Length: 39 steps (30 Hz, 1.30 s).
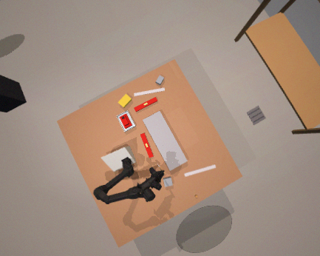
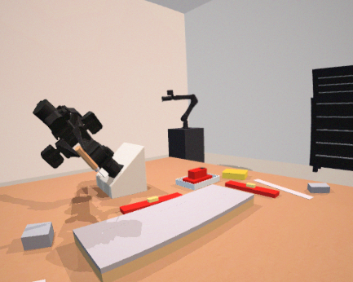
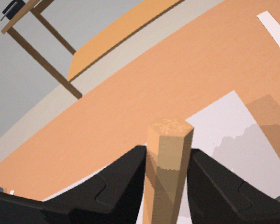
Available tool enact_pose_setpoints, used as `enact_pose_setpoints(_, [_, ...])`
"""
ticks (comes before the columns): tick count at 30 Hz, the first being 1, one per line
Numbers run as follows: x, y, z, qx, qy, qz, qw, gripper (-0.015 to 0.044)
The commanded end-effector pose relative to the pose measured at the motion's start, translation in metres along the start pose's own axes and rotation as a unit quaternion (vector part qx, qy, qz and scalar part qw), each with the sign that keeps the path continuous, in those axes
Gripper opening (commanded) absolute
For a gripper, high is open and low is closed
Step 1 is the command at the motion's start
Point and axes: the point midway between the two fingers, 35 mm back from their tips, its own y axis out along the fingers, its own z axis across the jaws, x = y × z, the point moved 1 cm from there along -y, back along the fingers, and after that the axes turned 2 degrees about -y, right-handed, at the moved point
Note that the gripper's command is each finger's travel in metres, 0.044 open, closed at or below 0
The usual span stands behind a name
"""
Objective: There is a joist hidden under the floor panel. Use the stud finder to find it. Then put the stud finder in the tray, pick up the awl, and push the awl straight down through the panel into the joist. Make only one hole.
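Observation:
My gripper point(image 1: 160, 174) point(image 2: 77, 148) point(image 3: 167, 156) is shut on the awl point(image 2: 85, 157) point(image 3: 165, 183), a tool with a wooden handle and a thin metal tip. The awl is held tilted in the air, with its tip pointing down and sideways. The gripper hangs above the tabletop near the end of the grey floor panel point(image 1: 162, 137) point(image 2: 164, 223) point(image 3: 224, 129), off to its side. The red stud finder point(image 1: 126, 121) point(image 2: 197, 173) lies in the small white tray point(image 1: 120, 121) point(image 2: 184, 183) beyond the panel's far end.
Two red levels point(image 1: 145, 104) point(image 1: 146, 145) point(image 2: 149, 202) point(image 2: 251, 188) flank the panel. A white wedge point(image 1: 115, 158) point(image 2: 129, 169) stands at the arm's base. A yellow block point(image 1: 124, 100) point(image 2: 234, 174), grey blocks point(image 1: 168, 181) point(image 2: 37, 235) point(image 2: 319, 187) and white strips point(image 1: 199, 170) point(image 1: 149, 92) lie around. A wooden table point(image 1: 293, 66) point(image 3: 124, 30) stands apart.

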Motion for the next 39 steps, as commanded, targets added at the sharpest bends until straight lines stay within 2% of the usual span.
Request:
enact_pose_setpoints(1, [0.006,-0.003,0.005,0.015,-0.064,-0.031,0.997,0.0000])
enact_pose_setpoints(11, [0.018,-0.011,0.017,0.028,-0.245,-0.112,0.963,0.0000])
enact_pose_setpoints(12, [0.013,-0.007,0.013,0.026,-0.199,-0.085,0.976,0.0000])
enact_pose_setpoints(39, [0.004,0.051,0.051,0.178,-0.279,0.035,0.943,0.0000])
